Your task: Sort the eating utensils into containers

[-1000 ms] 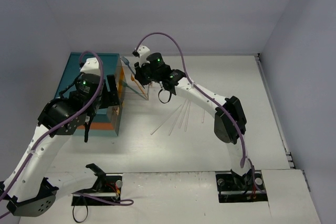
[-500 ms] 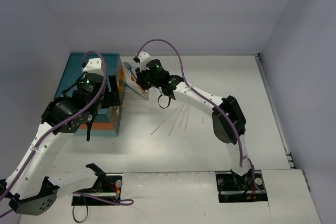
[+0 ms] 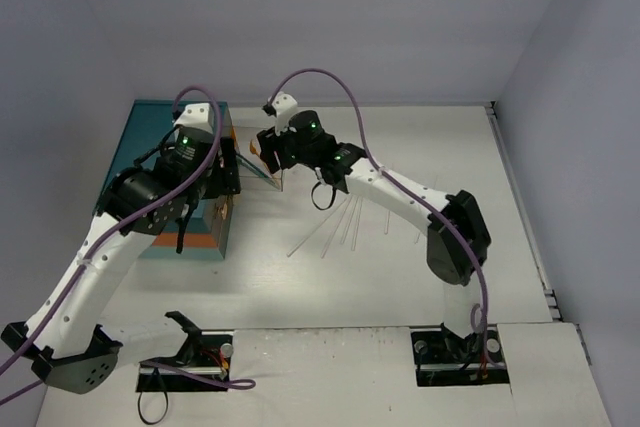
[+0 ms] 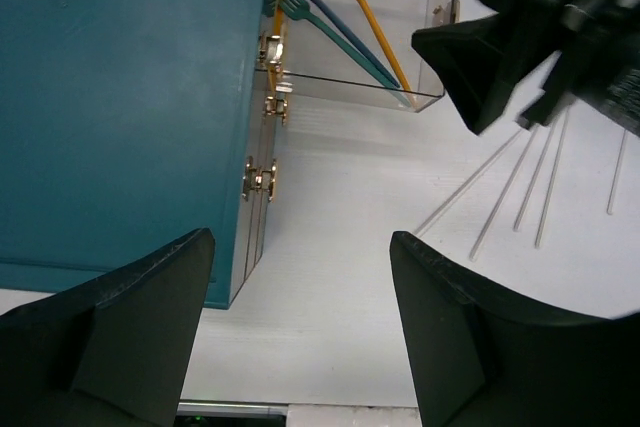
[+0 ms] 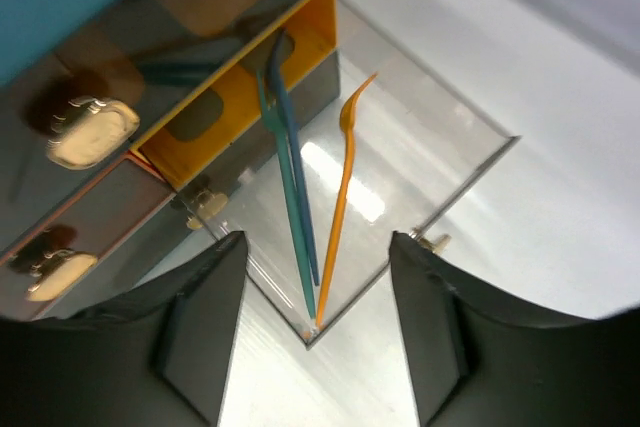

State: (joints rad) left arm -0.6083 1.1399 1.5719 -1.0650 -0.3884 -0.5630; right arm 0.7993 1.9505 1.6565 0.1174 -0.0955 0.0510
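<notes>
Forks (image 5: 292, 197), slim glossy plastic, in clear drawer (image 5: 440, 177), thin pale chopsticks (image 4: 500, 187) outside, left pincer (image 4: 300, 247) and right pincer (image 5: 317, 242) spread, empty

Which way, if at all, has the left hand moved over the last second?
Yes. In the top view the left hand has shifted slightly right, measured against the teal chest, which has stayed put.

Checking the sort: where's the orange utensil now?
Right wrist view: the orange utensil lies in the open clear drawer, right of the teal utensil.
</notes>
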